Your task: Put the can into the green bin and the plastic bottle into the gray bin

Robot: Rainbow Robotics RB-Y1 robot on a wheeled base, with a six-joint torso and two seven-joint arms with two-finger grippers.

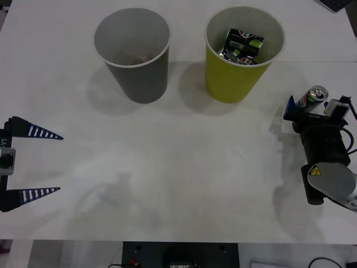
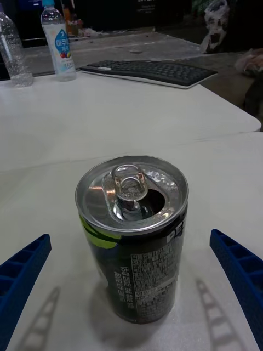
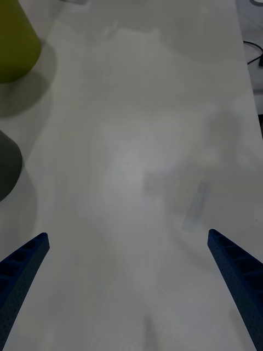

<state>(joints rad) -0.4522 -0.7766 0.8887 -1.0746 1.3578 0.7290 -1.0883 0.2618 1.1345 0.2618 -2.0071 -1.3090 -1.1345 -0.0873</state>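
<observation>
A slim black can [image 1: 316, 95] with a silver top stands upright on the white table [image 1: 184, 167] at the far right. My right gripper [image 1: 313, 104] is open around it, one blue finger on each side and neither touching. The right wrist view has the can [image 2: 134, 247] centred in my right gripper [image 2: 130, 238]. The green bin [image 1: 237, 78] stands at the back right with crushed cans [image 1: 242, 44] inside. To its left is the gray bin [image 1: 139, 75]. My left gripper [image 1: 59, 163] waits open at the table's left edge. Two plastic bottles are in view beyond the can.
The left wrist view looks across bare table between my left gripper [image 3: 129, 236], with the green bin [image 3: 16, 44] and the gray bin [image 3: 8, 164] at one side. Beyond the can, a keyboard [image 2: 148, 71] and two drink bottles [image 2: 57, 41] stand on farther tabletops.
</observation>
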